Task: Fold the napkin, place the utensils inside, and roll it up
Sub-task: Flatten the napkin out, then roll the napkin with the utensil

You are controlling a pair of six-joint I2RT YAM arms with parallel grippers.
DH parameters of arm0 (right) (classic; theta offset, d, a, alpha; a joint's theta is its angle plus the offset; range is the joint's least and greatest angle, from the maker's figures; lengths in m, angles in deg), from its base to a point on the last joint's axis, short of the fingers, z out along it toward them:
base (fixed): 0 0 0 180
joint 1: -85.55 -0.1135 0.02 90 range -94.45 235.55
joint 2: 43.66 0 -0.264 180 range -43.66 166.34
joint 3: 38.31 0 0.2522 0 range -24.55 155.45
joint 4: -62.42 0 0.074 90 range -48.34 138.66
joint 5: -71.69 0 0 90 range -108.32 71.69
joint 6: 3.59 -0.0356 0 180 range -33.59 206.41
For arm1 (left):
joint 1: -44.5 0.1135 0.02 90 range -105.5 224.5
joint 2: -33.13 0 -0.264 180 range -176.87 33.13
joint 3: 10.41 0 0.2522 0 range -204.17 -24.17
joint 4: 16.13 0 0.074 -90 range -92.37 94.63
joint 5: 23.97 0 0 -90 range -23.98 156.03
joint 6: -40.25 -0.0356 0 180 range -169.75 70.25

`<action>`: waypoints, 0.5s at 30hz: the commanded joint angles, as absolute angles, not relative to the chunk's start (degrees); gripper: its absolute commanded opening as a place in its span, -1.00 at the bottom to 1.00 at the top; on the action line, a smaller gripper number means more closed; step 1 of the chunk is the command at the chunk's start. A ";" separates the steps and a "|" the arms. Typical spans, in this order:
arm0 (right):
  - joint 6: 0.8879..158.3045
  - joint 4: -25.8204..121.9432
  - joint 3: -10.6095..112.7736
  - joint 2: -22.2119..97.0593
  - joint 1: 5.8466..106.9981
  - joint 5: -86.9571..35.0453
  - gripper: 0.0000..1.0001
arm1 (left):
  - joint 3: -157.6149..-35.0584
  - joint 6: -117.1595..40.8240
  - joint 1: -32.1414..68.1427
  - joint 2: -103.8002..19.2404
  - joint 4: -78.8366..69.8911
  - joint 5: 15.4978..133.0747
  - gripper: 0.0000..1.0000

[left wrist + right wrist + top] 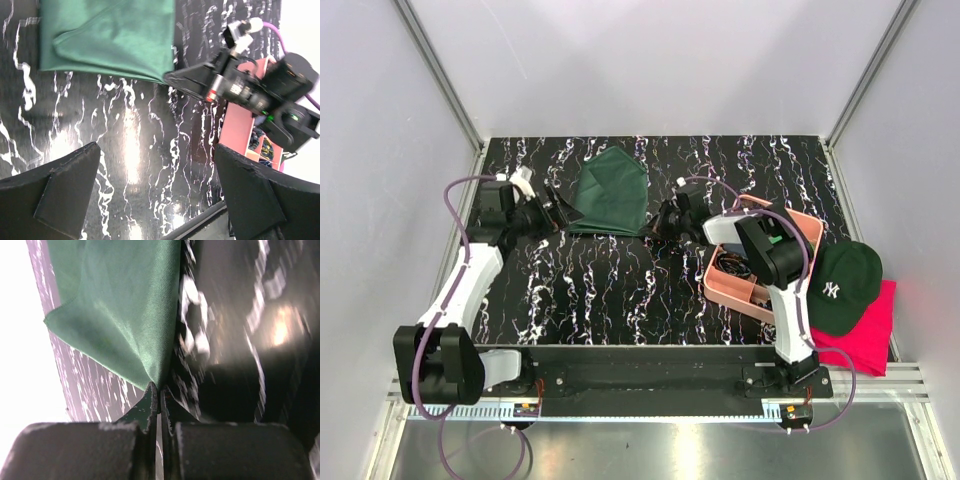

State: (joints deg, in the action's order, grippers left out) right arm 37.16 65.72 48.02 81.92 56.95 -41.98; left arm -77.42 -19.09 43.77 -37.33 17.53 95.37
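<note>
The dark green napkin (610, 190) lies folded into a rough rectangle with a pointed back edge at the back middle of the black marbled table. My right gripper (655, 226) is shut on the napkin's near right corner. In the right wrist view the napkin (125, 305) runs down into the closed tips of that gripper (159, 390). My left gripper (560, 210) stands open just left of the napkin, holding nothing. In the left wrist view the left gripper (157, 155) hovers over bare table below the napkin (110, 37). No utensils can be made out among the dark shapes (738, 267) inside the pink tray (725, 296).
The pink tray sits right of the middle, partly under my right arm. A dark green cap (845, 285) rests on a bright pink-red cloth (870, 340) at the right edge. Metal frame posts and white walls surround the table.
</note>
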 commanded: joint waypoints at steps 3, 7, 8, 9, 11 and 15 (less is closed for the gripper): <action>38.42 65.53 36.20 72.47 56.63 -41.87 -1.00 | -66.90 -11.70 43.62 -30.43 7.15 89.32 0.98; 37.46 65.97 28.02 67.10 56.63 -42.05 -1.00 | -56.80 -6.87 41.78 -27.18 1.60 86.07 0.96; 37.28 66.06 24.61 65.95 56.55 -42.05 -1.00 | -55.47 -6.42 41.43 -26.91 0.45 85.89 0.95; 37.11 65.97 23.01 64.03 56.55 -42.31 -1.00 | -54.41 -6.07 40.81 -26.82 -1.64 85.80 0.93; 36.40 66.06 18.37 62.35 56.46 -42.66 -1.00 | -51.95 -6.06 40.11 -27.08 -3.67 85.80 0.91; 36.05 66.06 12.02 58.31 56.37 -43.54 -1.00 | -49.31 -5.89 38.44 -29.62 -10.78 89.40 0.84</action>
State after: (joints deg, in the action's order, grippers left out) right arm 36.19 69.13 18.54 61.46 56.71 -42.83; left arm -50.52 -7.27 39.79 -28.22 1.84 87.89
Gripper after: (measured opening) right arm 0.012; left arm 0.937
